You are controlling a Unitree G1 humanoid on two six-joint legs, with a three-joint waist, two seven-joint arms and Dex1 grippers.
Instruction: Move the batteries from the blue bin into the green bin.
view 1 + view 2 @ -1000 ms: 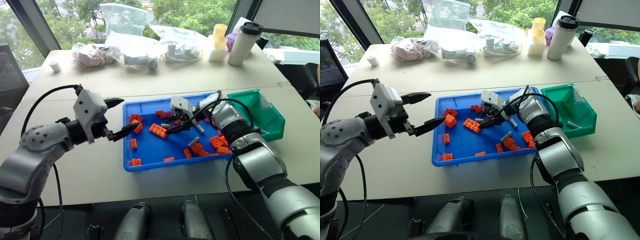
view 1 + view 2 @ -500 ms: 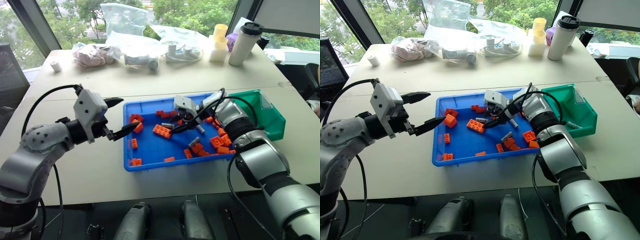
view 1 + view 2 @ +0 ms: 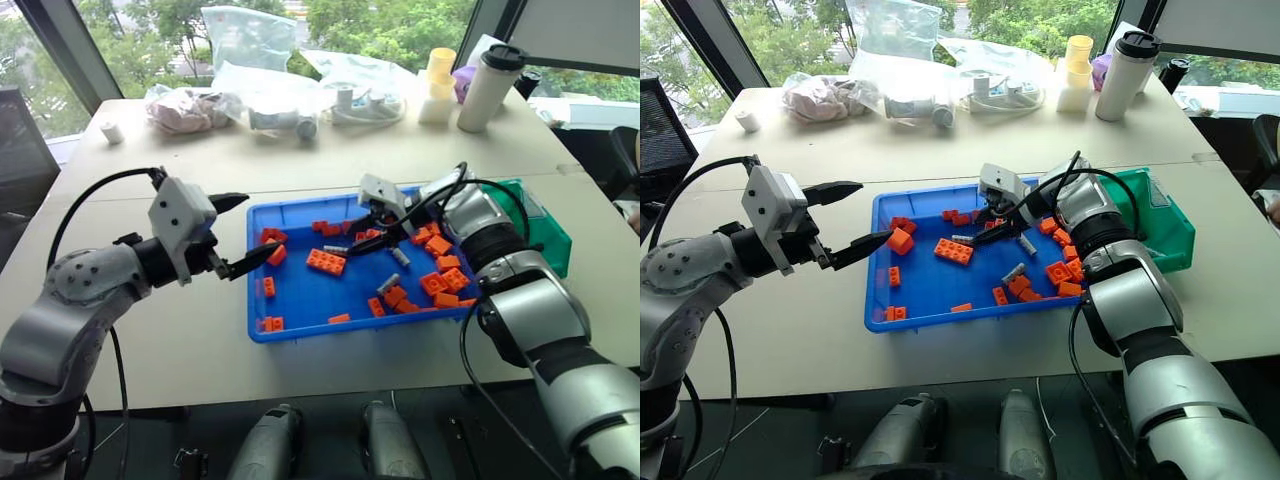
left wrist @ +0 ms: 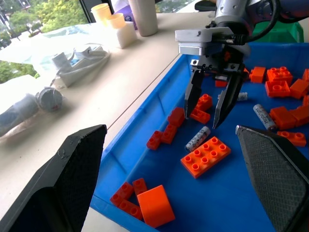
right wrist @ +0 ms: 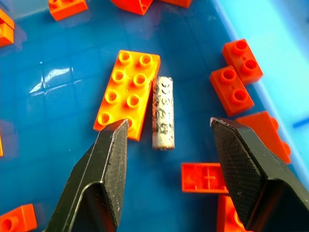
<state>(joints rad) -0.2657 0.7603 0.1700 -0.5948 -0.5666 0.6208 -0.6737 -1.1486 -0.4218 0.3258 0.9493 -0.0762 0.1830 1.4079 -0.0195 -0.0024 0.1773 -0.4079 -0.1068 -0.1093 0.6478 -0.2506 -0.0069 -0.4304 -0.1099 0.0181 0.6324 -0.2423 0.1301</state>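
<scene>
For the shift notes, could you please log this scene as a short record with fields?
right gripper: jaws open, empty, above a battery lying beside an orange brick
left gripper: jaws open, empty, at the blue bin's left edge
blue bin: bricks, several batteries
green bin: right of the blue bin, partly behind the right arm

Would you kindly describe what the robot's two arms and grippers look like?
Both arms are rounded silver-grey shells with black joint bands. Each wrist carries a boxy light-grey housing, and a black cable loops from it along the forearm. The left gripper and right gripper each have two tapered, textured black fingers.
</scene>
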